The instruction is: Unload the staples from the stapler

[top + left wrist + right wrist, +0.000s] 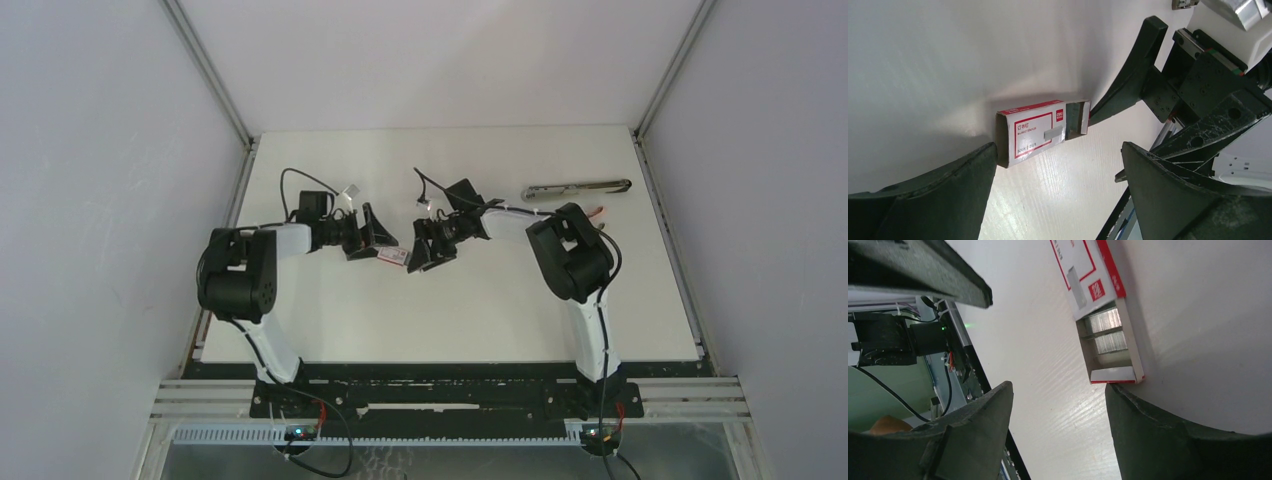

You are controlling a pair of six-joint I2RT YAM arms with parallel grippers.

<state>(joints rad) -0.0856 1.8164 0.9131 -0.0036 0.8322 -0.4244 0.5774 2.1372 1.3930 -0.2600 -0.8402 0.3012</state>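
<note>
A small red-and-white staple box (1029, 134) lies flat on the white table between my two grippers, its inner drawer (1109, 347) slid partly out. Grey staple strips (1105, 321) lie in the drawer, and one short grey strip (1052, 133) is printed on top of the box. My left gripper (1058, 167) is open and empty, one fingertip (983, 157) beside the box's closed end. My right gripper (1058, 395) is open and empty, one fingertip (1128, 400) against the drawer's end. The silver stapler (577, 188) lies far right at the back, away from both grippers.
In the top view the left gripper (372, 240) and right gripper (428, 250) face each other closely over the box (393, 257). The right gripper's black fingers (1135, 75) fill the right of the left wrist view. Walls enclose the table on three sides.
</note>
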